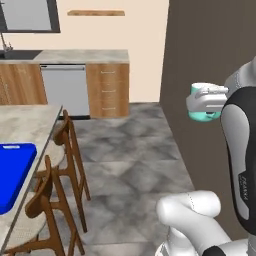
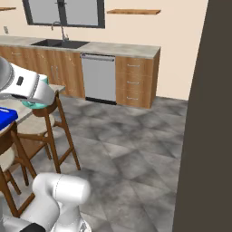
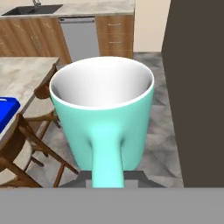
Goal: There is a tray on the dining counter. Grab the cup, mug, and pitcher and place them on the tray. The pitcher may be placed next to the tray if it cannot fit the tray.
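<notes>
Gripper [image 1: 206, 102] was clamped on the mug [image 3: 103, 118] by its handle, held upright in the air, likely for carrying to the tray [image 1: 14, 172] on the dining counter [image 1: 27, 122].

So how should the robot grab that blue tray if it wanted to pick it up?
Probably by the low raised rim of the tray along its long edge facing the chairs, coming from above. It lies flat on the counter, but its short ends also stick up to pinch. The hand is busy now, shut on the mug's handle, so that must go down first.
</notes>
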